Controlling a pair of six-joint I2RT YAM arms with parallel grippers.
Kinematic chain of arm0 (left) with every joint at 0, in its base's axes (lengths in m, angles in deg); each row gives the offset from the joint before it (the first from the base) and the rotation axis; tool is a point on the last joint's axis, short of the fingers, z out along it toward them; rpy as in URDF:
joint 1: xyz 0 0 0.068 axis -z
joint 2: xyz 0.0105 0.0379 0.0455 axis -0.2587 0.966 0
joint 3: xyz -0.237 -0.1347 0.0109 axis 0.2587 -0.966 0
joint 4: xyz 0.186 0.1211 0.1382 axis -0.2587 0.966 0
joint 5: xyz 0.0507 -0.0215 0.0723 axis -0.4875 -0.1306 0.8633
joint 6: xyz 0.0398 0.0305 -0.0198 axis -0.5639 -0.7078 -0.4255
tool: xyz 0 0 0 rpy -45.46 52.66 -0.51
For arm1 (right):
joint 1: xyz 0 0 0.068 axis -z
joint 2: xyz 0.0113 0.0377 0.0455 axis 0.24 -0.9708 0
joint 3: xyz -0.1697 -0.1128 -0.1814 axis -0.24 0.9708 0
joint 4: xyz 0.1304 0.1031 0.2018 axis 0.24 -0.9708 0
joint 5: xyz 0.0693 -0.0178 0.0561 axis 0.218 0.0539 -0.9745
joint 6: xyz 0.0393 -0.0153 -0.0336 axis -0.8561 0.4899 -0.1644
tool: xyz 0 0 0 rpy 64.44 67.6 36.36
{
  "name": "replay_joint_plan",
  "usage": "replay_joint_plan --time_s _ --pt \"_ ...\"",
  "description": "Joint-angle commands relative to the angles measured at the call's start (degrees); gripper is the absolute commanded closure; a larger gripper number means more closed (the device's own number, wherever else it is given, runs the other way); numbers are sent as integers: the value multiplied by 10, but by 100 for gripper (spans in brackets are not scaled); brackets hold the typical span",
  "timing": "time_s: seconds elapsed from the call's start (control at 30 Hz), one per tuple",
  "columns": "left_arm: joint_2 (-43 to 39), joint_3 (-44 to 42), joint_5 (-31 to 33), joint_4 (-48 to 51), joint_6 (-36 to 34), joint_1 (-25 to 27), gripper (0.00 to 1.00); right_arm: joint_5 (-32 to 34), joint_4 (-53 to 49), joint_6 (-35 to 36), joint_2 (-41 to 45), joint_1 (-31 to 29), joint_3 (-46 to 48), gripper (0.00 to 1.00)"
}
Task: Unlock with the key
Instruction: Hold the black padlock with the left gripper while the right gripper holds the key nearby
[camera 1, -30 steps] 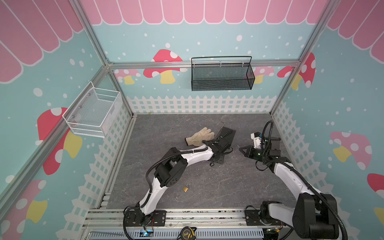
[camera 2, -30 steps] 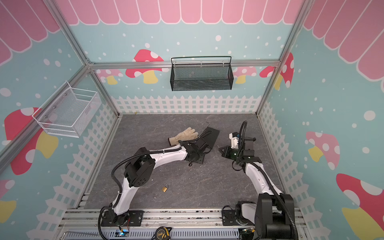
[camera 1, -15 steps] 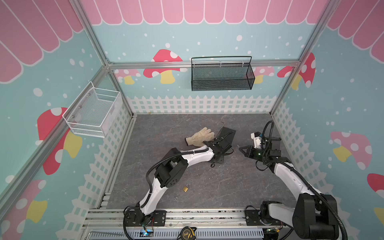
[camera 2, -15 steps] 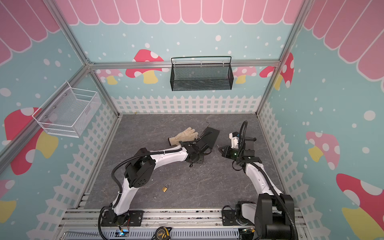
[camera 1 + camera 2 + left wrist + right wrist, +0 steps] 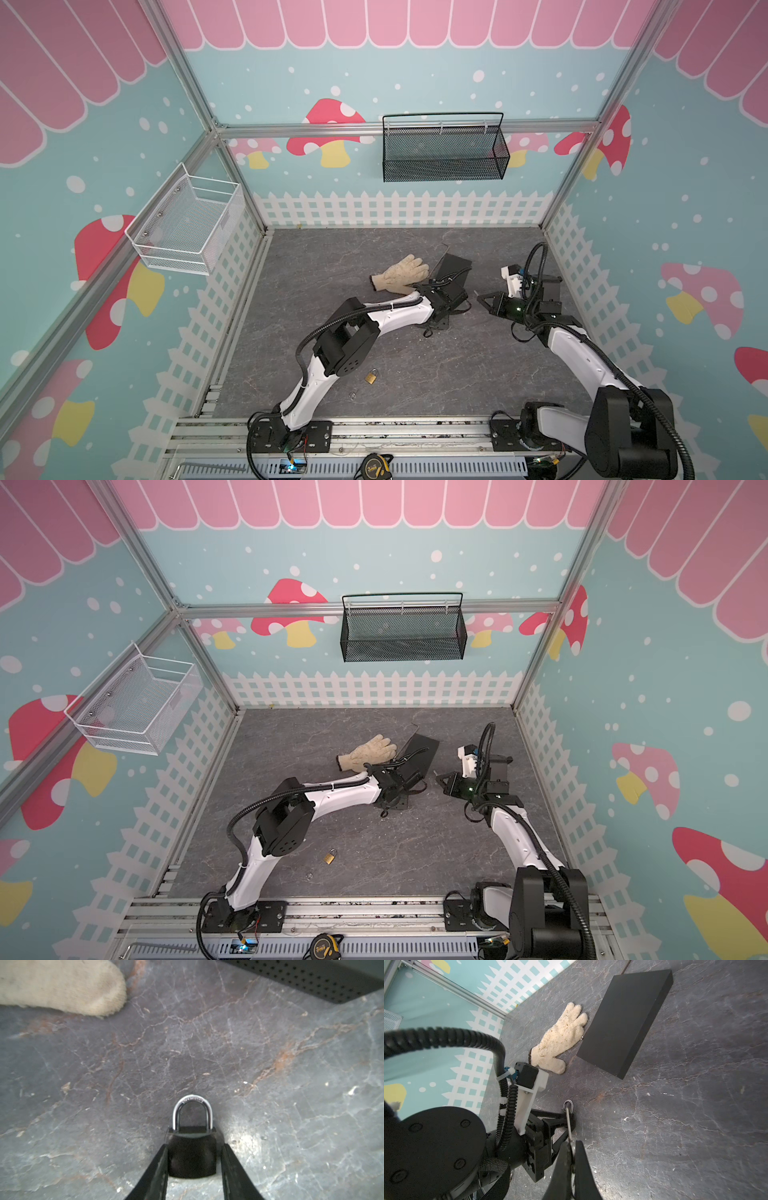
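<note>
A black padlock [image 5: 192, 1165] with a silver shackle lies on the grey floor between the fingers of my left gripper [image 5: 194, 1147]. One finger touches its side and a thin gap shows at the other, so the gripper is still open. My right gripper [image 5: 572, 1144] is shut on the key [image 5: 568, 1124], whose thin metal blade sticks out past the fingertips. The blade points at the padlock's shackle [image 5: 569, 1103], just beside the left fingers. In both top views the left gripper [image 5: 459, 303] and the right gripper [image 5: 482, 297] nearly meet mid-floor.
A cream glove [image 5: 401, 272] and a flat black box [image 5: 453, 268] lie just behind the left gripper. A small brass padlock [image 5: 371, 377] lies near the front, by the left arm. A black mesh basket [image 5: 444, 153] and a white basket [image 5: 187, 226] hang on the walls.
The left gripper's jaws have narrowed around the black padlock. The right arm has held still with the key.
</note>
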Motion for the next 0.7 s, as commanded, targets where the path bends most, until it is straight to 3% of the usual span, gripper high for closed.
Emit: replay_joint_plan --time_s 0.0,0.67 --pt "43 -3 -10 23 18 2 61 -10 10 5 7 4 9 100" --pt "67 11 -2 30 5 -6 59 -14 20 -9 1 5 10 100"
